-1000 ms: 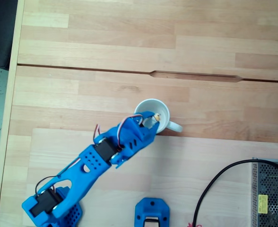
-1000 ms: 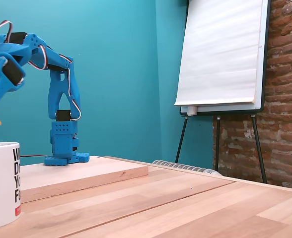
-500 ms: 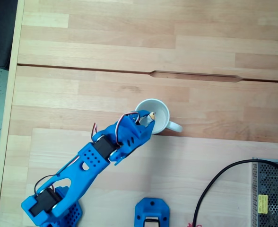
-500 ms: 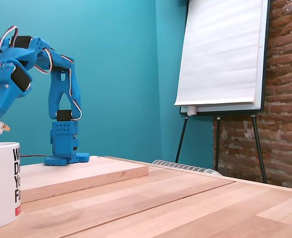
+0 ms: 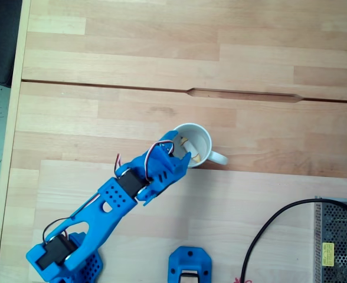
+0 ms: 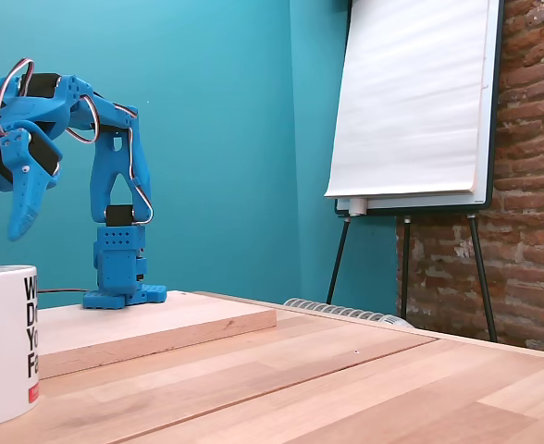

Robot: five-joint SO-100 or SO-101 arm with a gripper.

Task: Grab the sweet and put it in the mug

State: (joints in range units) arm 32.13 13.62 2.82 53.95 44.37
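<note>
Black lettering, seemingly "W D Y F", on mug (image 6: 4, 342)

The gripper (image 5: 182, 154) has spread its fingers (image 6: 24, 211) apart. The sweet (image 5: 190, 149) has left them and now lies below, inside the mug (image 5: 202, 139).

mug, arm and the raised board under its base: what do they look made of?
Mug: glazed white ceramic by its smooth, slightly shiny wall; black and red print shows in the side fixed view.
Arm: matte blue plastic, probably 3D-printed, going by the perforated, blocky shells; gripper is the same plastic.
Raised board: pale wood with visible grain, satin or unfinished.
</note>
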